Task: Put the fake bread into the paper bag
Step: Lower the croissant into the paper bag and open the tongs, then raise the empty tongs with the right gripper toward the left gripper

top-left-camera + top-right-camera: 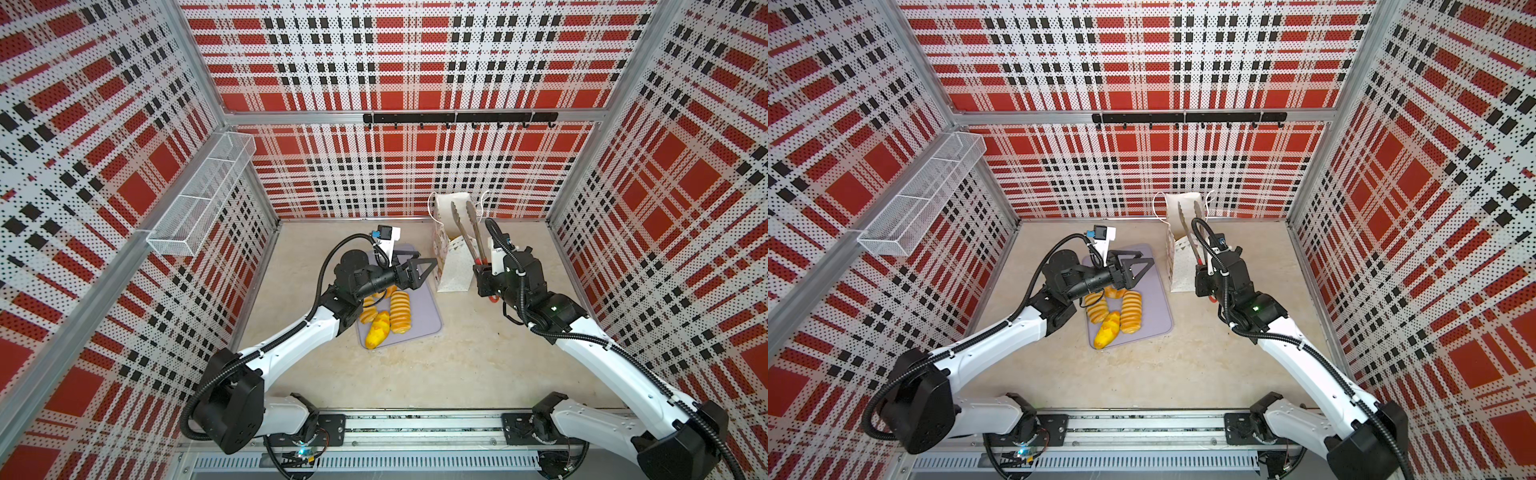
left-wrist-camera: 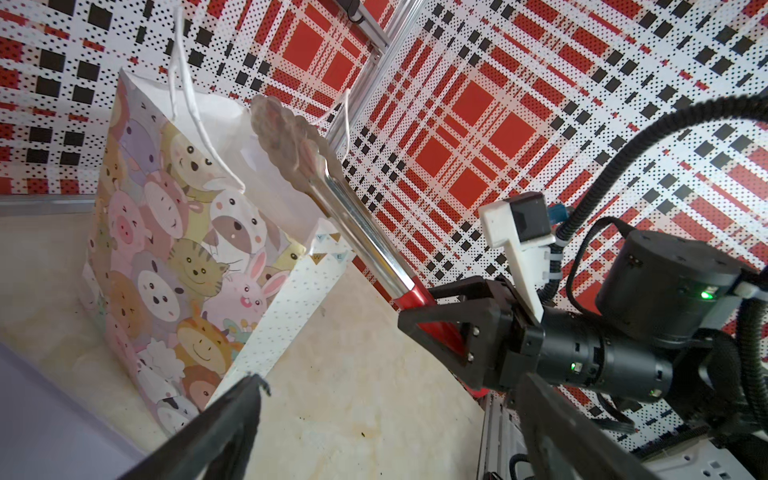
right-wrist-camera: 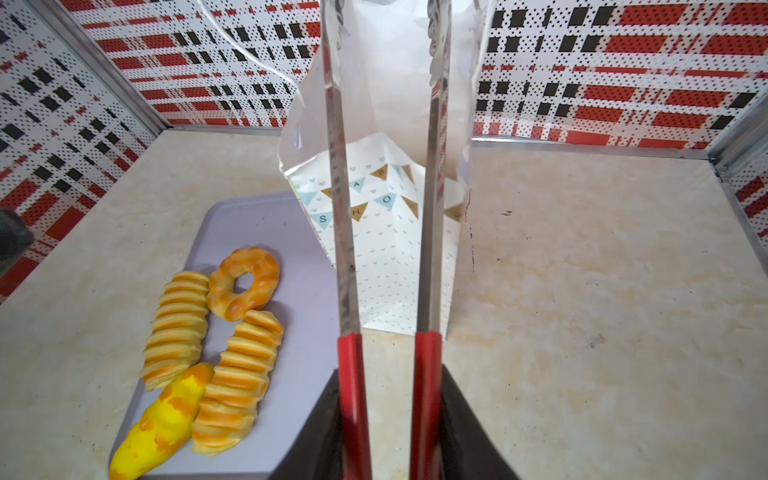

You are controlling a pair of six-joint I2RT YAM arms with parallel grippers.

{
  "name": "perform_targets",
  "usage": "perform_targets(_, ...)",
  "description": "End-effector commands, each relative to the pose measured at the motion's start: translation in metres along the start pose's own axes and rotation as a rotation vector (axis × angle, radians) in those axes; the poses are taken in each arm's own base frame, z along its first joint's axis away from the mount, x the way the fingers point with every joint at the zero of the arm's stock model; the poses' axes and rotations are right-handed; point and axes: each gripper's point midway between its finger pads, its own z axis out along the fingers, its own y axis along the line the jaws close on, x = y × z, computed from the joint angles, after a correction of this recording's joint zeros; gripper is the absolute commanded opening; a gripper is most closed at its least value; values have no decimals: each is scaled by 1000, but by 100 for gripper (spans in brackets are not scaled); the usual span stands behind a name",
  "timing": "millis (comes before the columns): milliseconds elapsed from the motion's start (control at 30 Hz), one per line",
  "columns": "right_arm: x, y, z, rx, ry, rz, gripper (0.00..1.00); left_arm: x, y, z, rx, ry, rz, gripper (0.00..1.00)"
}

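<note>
Tongs clamped in my right gripper gape empty at the paper bag; I aim to lift straight up, left gripper wide open, idle

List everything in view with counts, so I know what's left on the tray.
table: 1, beige, under everything
paper bag: 1, white, animal-print side, upright
tray: 1, lavender-grey, left of bag
ribbed loaves: 2, golden-orange, on tray
ring doughnut: 1, golden-orange, on tray
yellow bread: 1, orange-patched, tray's near end
tongs: 1, metal, red handles, tips at bag's mouth
wire-mesh basket: 1, white, left wall
hook rail: 1, black, back wall
left gripper: 1, black, open, over tray
right gripper: 1, black, clamping tongs
</note>
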Motion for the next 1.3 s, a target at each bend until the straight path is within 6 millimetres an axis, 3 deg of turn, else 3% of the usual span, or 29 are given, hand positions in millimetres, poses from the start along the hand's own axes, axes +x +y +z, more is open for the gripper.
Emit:
perform_targets(0, -24, 8, -15, -69, -90, 5, 34, -15, -16, 8, 60, -29, 47, 98)
perform_targets(367, -26, 25, -17, -199, -126, 68, 32, -18, -23, 27, 122, -10, 30, 98)
perform_targets(700, -47, 34, -52, -292, -242, 101, 30, -27, -25, 23, 113, -38, 52, 98)
perform_targets(933, -57, 47, -71, -382, -302, 87, 27, -23, -13, 24, 74, -45, 37, 98)
perform_targets(1267, -71, 64, -93, -513, -378, 104, 22, -22, -20, 20, 111, -61, -5, 99)
